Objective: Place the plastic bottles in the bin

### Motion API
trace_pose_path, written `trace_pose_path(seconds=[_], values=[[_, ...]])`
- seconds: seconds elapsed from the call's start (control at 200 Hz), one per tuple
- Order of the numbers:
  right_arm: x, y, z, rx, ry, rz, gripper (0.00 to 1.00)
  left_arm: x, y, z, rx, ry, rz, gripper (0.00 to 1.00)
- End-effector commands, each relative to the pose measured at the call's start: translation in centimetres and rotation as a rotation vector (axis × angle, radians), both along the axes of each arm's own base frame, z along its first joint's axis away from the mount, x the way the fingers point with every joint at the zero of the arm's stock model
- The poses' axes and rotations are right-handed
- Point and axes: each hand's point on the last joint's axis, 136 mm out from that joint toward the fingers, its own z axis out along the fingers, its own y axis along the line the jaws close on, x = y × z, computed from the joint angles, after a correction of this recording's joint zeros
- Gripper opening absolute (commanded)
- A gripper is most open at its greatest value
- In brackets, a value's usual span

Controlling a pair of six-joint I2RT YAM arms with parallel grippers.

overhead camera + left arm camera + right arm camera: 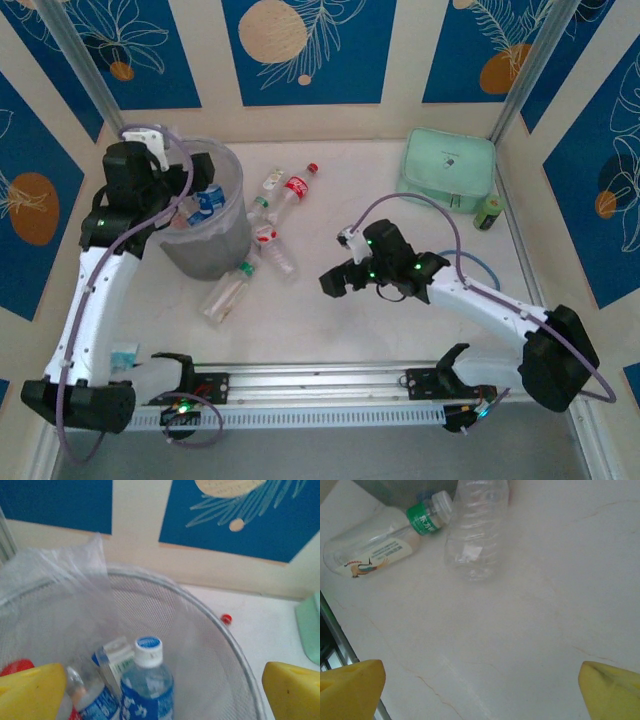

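Observation:
The grey bin (212, 240), lined with a clear bag, stands at the left. My left gripper (198, 170) hangs open over its mouth. In the left wrist view its yellow fingertips (31, 690) stand wide apart over the mesh wall (150, 605), and blue-labelled bottles (147, 685) lie loose inside. Several plastic bottles lie on the table right of the bin: a red-labelled one (297, 186), a green-capped one (228, 290) (375, 542), and a clear one with a red-and-white label. My right gripper (335, 280) (481, 695) is open over bare table, short of those bottles.
A mint green zip case (448, 168) (312, 630) sits at the back right with a small dark green can (487, 212) beside it. A red cap (226, 618) shows on the table beyond the bin rim. The metal rail (320, 385) runs along the near edge.

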Motion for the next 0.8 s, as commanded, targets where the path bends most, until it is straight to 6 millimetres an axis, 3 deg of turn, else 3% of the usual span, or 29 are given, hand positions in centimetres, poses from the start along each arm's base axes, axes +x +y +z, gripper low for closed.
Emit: trace_pose_path(seconds=[0.0,0.215,0.345,0.515,0.675,0.795], values=[[0.0,1.5,0.1,-0.05,-0.02,0.055,0.99,-3.0,-2.1,-0.9,-0.072,0.077,-0.105,1.0],[1.1,5.0,-2.1,-0.129,0.018,0.072,0.99,-6.6,-4.7,-2.3,-0.163,0.081,-0.177,1.0],[2.1,7.3,-3.5,-0.14,0.044,0.077,0.99,-8.4,-6.7,-4.8,-0.084,0.125,-0.214,1.0],[3.2,10.2,-5.7,-0.153,0.088,0.089,0.99,-9.9,-8.0,-5.9,-0.069,0.134,-0.23,1.0],[4.2,11.3,-7.6,-0.163,0.102,0.066,0.98,-10.5,-8.8,-6.3,-0.131,0.109,-0.252,1.0],[5.0,11.4,-8.6,-0.175,0.092,0.043,0.92,-10.5,-9.7,-6.6,-0.213,0.092,-0.275,1.0]])
